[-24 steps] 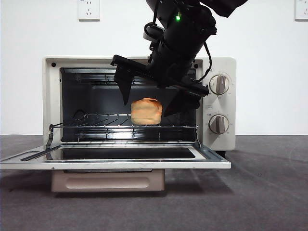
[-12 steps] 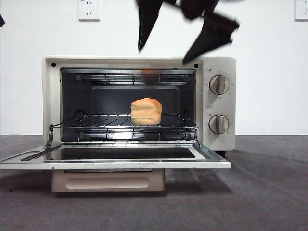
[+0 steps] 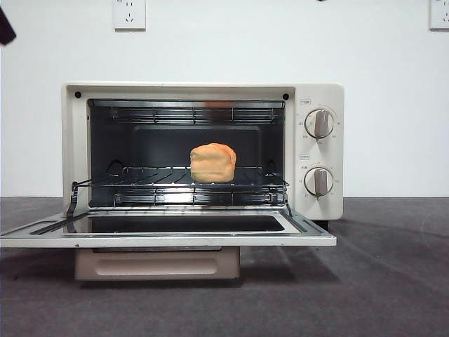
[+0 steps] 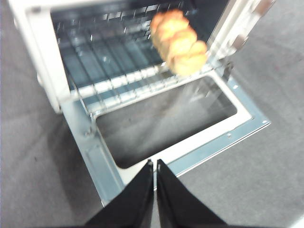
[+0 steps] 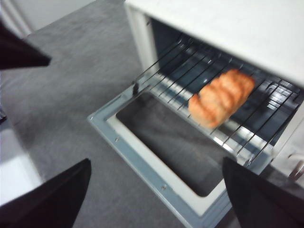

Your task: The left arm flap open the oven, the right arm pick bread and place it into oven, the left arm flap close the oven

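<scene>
Bread (image 3: 212, 163) on rack, right claw (image 5: 156, 190) gone (upward)

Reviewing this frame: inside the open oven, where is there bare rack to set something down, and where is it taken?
On the oven's wire rack, bare bars lie on both sides of the bread, and the side away from the knobs is the wider one. The lowered door carries nothing. The middle of the rack, slightly toward the knobs, is taken by the bread.
</scene>
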Motion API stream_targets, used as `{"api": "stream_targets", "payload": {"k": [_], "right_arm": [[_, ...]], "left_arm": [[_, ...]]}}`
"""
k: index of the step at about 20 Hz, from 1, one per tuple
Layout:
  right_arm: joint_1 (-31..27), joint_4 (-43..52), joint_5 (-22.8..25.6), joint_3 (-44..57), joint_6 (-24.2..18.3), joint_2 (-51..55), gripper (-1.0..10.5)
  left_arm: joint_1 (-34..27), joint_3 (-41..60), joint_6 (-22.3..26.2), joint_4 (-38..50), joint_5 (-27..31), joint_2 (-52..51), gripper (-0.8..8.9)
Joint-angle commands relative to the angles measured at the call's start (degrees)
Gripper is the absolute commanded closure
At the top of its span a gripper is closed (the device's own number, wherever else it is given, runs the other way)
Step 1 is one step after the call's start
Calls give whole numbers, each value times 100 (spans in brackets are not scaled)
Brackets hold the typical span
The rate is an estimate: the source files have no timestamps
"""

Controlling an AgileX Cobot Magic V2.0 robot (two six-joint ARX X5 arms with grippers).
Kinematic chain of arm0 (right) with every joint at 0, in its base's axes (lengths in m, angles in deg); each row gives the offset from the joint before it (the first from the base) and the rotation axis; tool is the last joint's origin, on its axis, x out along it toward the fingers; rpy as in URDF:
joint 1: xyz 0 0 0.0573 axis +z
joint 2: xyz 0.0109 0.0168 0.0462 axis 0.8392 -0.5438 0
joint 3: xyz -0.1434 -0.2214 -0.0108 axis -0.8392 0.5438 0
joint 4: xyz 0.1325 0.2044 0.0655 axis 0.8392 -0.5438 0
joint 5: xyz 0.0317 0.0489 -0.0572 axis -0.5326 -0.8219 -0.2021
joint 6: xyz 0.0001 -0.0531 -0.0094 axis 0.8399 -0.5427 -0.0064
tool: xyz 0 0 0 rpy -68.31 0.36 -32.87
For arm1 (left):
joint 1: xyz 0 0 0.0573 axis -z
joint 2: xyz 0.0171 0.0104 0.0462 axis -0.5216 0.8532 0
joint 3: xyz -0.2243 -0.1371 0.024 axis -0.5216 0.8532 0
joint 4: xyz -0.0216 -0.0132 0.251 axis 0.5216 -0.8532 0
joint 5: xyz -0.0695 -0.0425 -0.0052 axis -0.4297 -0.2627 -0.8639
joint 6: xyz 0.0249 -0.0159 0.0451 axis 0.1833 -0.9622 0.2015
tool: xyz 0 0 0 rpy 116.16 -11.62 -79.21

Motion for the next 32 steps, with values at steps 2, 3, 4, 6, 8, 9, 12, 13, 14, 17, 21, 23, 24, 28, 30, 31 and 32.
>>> {"api": "stream_targets", "payload": {"k": [2, 3, 4, 6, 8, 9, 12, 13, 14, 17, 21, 23, 24, 28, 30, 31, 32], "right_arm": [[37, 48, -9, 472, -35, 411, 519], [35, 50, -4, 531, -39, 511, 519], [35, 50, 7, 538, -39, 570, 519], [37, 72, 4, 535, -39, 638, 519], [37, 72, 4, 535, -37, 654, 519], [37, 68, 4, 535, -33, 654, 519], [37, 48, -9, 535, 0, 654, 519], [37, 9, -13, 535, 0, 658, 519], [37, -44, -13, 535, 0, 660, 519], [37, -90, -13, 535, 2, 660, 519], [37, -79, -13, 535, 0, 658, 519], [37, -81, -13, 535, 0, 658, 519], [37, -79, -11, 535, 0, 658, 519], [37, 11, -7, 535, -2, 649, 519], [37, 9, 0, 535, -2, 649, 519], [37, 9, 0, 535, -2, 649, 519], [37, 9, 0, 535, -2, 649, 519]], "left_arm": [[7, 133, -107, 125, 13, 26, 798], [7, 140, -107, 131, 13, 26, 798], [7, 140, -107, 160, 13, 28, 798], [4, 140, -109, 229, 15, 28, 798], [0, 151, -109, 238, 15, 33, 798], [-13, 177, -109, 271, 13, 42, 798], [-343, 474, -162, 756, -4, 44, 800], [-546, 579, -219, 883, -111, 66, 800], [-772, 673, -254, 992, -302, 101, 800], [-1543, 1012, -319, 1447, -966, 407, 800], [-2470, 1204, -313, 1891, -1834, 1204, 800], [-2728, 1211, -258, 1978, -1987, 1729, 800], [-2776, 1211, -201, 2068, -2092, 1985, 800], [-2765, 1211, -122, 2494, -2120, 3014, 799], [-2763, 1211, -118, 2715, -2120, 3381, 799], [-2763, 1211, -120, 2848, -2118, 3536, 799], [-2763, 1211, -122, 2938, -2120, 3639, 799]]}}
